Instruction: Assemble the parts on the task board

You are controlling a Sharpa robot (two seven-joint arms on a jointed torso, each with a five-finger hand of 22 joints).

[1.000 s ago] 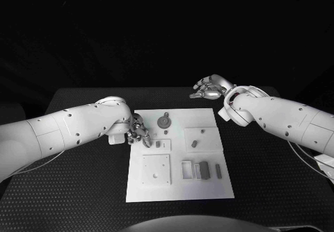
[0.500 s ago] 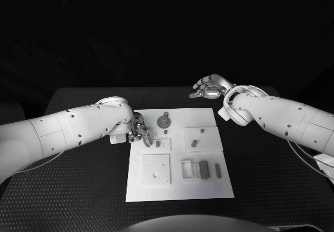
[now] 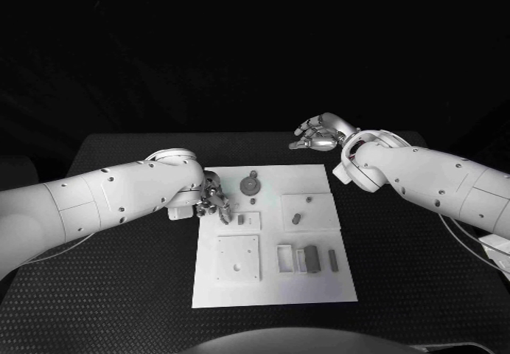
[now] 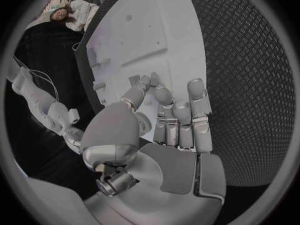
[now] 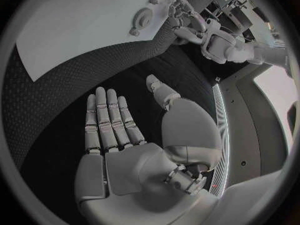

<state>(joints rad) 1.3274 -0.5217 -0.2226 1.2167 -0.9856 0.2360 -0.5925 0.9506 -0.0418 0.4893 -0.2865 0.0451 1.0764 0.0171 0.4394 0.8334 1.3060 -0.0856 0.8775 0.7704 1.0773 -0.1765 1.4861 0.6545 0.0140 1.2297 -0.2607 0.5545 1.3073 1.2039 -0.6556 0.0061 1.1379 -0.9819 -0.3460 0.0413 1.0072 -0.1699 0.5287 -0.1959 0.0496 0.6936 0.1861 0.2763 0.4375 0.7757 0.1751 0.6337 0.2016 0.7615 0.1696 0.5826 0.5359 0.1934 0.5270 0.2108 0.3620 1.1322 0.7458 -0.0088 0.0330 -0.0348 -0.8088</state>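
Observation:
The white task board (image 3: 272,292) lies in the middle of the black table. On it are a round grey part (image 3: 250,184), a small peg (image 3: 298,217), a small block (image 3: 247,218), a square plate (image 3: 239,258) and narrow rectangular pieces (image 3: 310,259). My left hand (image 3: 211,200) hangs over the board's left edge with its fingertips (image 4: 155,80) pointing down beside the small block. Its fingers are curled, the thumb is close to them, and I see nothing held. My right hand (image 3: 319,135) hovers past the board's far edge, fingers side by side and thumb apart (image 5: 106,120).
The black textured mat (image 3: 404,243) surrounds the board on all sides. In the right wrist view the board (image 5: 81,30) and round part (image 5: 144,19) lie ahead of the fingers, with my left arm (image 5: 219,40) beyond them.
My left hand's fingertips have stayed beside the small block on the board. My right hand has stayed where it was.

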